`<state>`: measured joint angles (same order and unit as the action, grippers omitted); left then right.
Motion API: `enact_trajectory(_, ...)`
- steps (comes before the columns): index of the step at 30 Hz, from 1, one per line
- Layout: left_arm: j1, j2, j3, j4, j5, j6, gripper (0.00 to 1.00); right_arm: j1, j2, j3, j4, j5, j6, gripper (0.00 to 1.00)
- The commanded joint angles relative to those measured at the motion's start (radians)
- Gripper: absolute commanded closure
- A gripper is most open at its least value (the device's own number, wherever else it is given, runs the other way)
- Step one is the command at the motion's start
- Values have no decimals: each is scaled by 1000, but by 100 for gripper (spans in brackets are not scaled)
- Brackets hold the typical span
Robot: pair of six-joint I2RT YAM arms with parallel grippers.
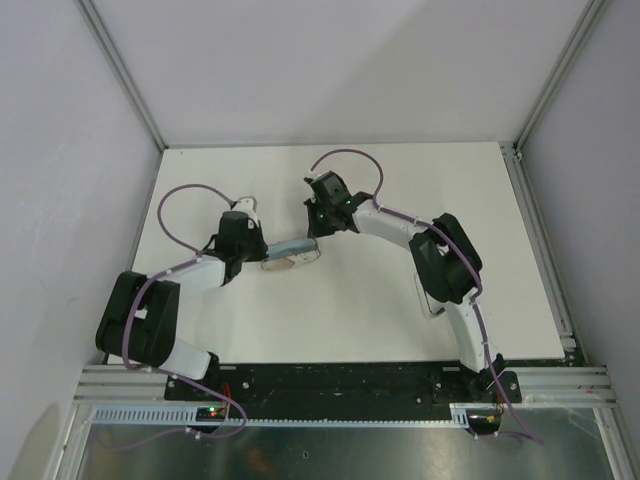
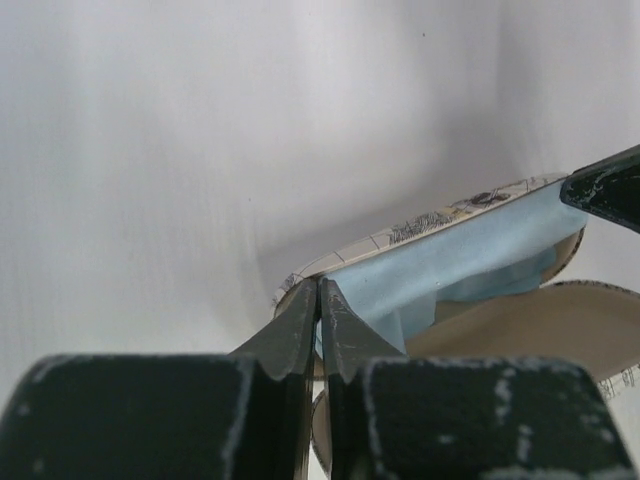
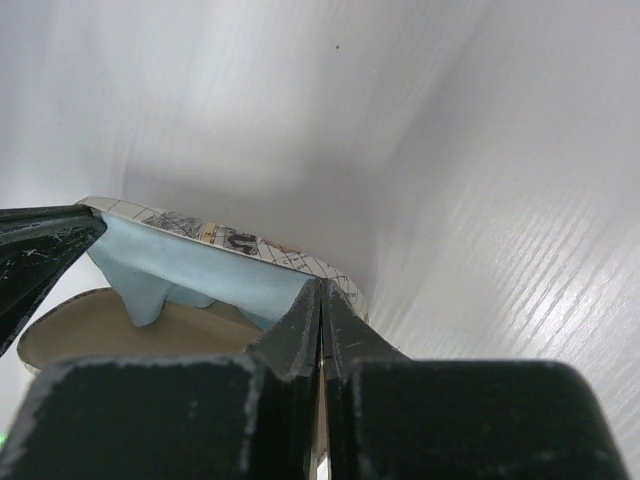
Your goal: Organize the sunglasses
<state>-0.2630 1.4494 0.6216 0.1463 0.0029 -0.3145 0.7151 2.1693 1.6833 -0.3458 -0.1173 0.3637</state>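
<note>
Top cam: open case (image 1: 292, 255) sits mid-worktop (image 1: 400, 320), both arms meeting over it, open room on every side, walls well off. Left wrist: left claw (image 2: 319, 300) nearly shut, pinching what looks like one end of the blue cloth (image 2: 450, 260) at the lid rim. Right wrist: right claw (image 3: 321, 300) fully shut on the other end. No sunglasses in sight (prob. under the cloth). I'd lower both ends evenly, keeping cloth inside the rim.
</note>
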Motion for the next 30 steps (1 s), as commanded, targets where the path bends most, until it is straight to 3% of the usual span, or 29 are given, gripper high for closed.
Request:
enact_trajectory(1, 14, 53, 83, 4, -11, 10, 91, -17, 40, 70, -17, -12, -18, 100)
enact_trajectory(7, 21, 109, 121, -11, 17, 6, 87, -31, 88, 131, -47, -27, -19, 95)
enact_trajectory(10, 26, 110, 122, -11, 26, 3, 79, -33, 95, 144, -58, -30, -20, 83)
enact_trajectory(17, 28, 104, 122, -11, 41, 8, 74, -36, 83, 156, -78, -9, -37, 68)
enact_trajectory(30, 30, 64, 116, -12, 81, -3, 63, -40, 124, 154, -122, 37, -54, 67)
